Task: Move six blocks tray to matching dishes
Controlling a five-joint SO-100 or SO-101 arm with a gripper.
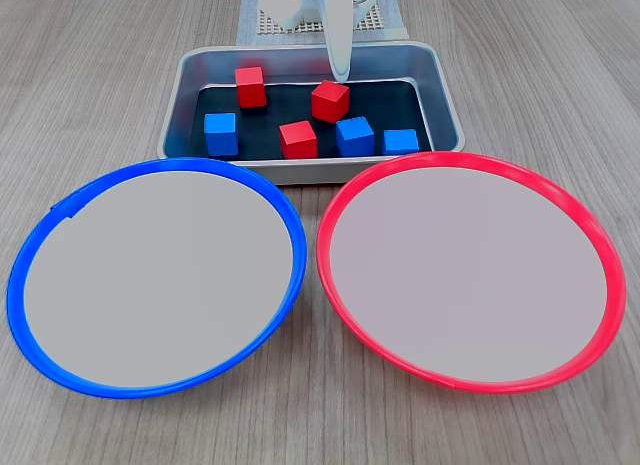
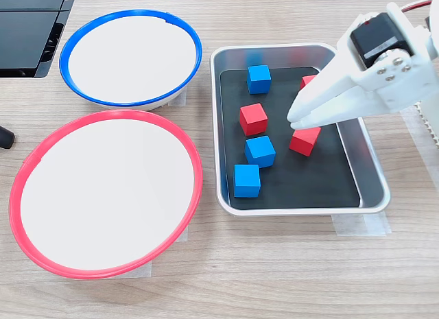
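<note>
The silver tray (image 1: pixel 448 105) (image 2: pixel 370 171) holds all six blocks. Three are red (image 1: pixel 250 86) (image 1: pixel 330 101) (image 1: pixel 298 139) and three are blue (image 1: pixel 220 134) (image 1: pixel 354 136) (image 1: pixel 400 141). My white gripper (image 1: pixel 340 73) (image 2: pixel 295 120) hangs shut and empty over the tray. Its tip is just above the tilted red block (image 2: pixel 304 139). It partly hides another red block (image 2: pixel 309 79). The blue-rimmed dish (image 1: pixel 50 225) (image 2: pixel 75 41) and the red-rimmed dish (image 1: pixel 600 245) (image 2: pixel 41 151) lie side by side in front of the tray, with nothing in them.
A black device (image 2: pixel 27 31) sits at the far left corner in a fixed view, and a small dark object (image 2: pixel 5 137) lies at the left edge. A white mesh mat (image 1: pixel 300 25) lies behind the tray by the arm's base. Tape (image 2: pixel 357 226) holds the tray down.
</note>
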